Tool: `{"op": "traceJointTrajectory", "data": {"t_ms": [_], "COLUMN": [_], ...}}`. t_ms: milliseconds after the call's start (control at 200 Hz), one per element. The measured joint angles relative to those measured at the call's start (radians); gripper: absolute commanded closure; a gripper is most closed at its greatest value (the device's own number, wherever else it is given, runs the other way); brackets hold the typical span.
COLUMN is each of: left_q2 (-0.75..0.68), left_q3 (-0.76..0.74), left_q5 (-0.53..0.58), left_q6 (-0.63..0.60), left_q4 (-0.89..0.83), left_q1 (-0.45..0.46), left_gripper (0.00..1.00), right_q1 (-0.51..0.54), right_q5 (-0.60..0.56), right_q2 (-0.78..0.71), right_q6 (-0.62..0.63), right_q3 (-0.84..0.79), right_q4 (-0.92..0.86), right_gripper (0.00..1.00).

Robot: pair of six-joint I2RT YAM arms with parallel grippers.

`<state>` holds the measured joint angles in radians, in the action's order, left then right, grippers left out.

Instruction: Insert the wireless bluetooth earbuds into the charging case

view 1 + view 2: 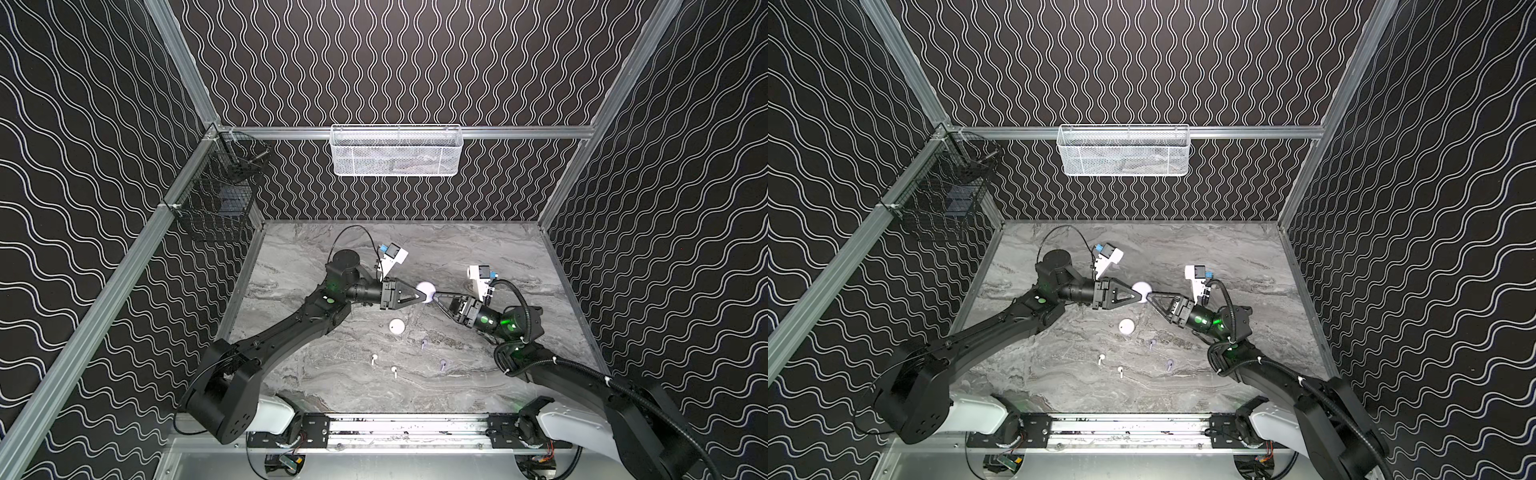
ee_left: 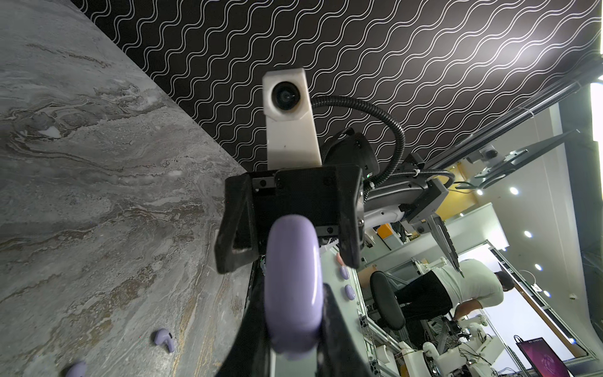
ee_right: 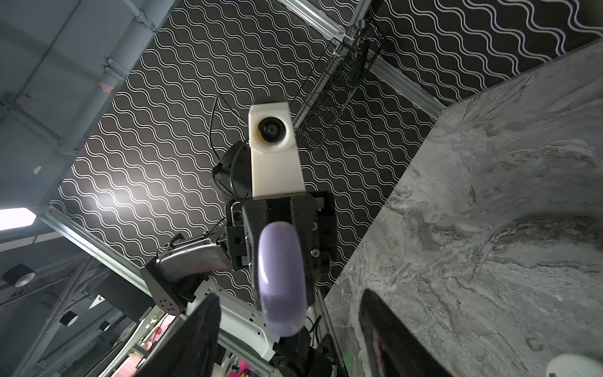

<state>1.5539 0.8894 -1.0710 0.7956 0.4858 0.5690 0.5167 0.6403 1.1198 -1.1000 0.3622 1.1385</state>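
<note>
A lavender round charging case (image 2: 293,287) hangs above the table, and my left gripper (image 2: 293,342) is shut on it edge-on. My right gripper (image 3: 290,339) faces it from the other side, open, with one finger on either side of the case (image 3: 282,280) and neither touching it. In both top views the two grippers meet at the case (image 1: 426,288) over the middle of the table. Two white earbuds (image 1: 373,358) (image 1: 394,370) and two lavender earbuds (image 1: 424,343) (image 1: 443,365) lie loose on the table nearer the front.
A white round case (image 1: 397,326) lies shut on the marble table (image 1: 519,257), just in front of the grippers. A white mesh basket (image 1: 397,150) hangs on the back wall and a black wire basket (image 1: 216,199) on the left rail.
</note>
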Motion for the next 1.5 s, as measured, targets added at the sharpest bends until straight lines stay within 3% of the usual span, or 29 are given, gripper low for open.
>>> {"op": "traceJointTrajectory", "data": {"t_ms": [335,716,856,1006,1246,1496], "left_q2": [-0.074,-0.112,-0.118,-0.104,-0.131,-0.157], "left_q3": [0.019,-0.173,-0.236,-0.295,-0.354,-0.44], "left_q5": [0.167,0.417,0.557,0.644,0.701,0.706], "left_q6": [-0.201,-0.298,-0.388,-0.443,-0.51,-0.545], "left_q4": [-0.254,-0.204,-0.175,-0.125,-0.057,0.042], "left_q1": [0.069,0.162,0.234,0.245,0.249,0.27], "left_gripper": [0.95,0.95,0.95,0.95,0.96,0.96], "right_q1": [-0.002,-0.002,-0.002,-0.002,0.023,0.142], "right_q5": [-0.097,-0.206,-0.214,-0.231,-0.237,-0.273], "right_q2": [-0.193,-0.281,-0.297,-0.307,-0.316,-0.265], "right_q6": [0.216,0.402,0.439,0.462,0.468,0.488], "right_q3": [0.134,0.215,0.221,0.215,0.178,0.19], "right_q4": [-0.54,-1.016,-1.113,-1.184,-1.246,-1.295], "right_gripper": [0.26,0.26,0.26,0.26,0.27,0.28]}}
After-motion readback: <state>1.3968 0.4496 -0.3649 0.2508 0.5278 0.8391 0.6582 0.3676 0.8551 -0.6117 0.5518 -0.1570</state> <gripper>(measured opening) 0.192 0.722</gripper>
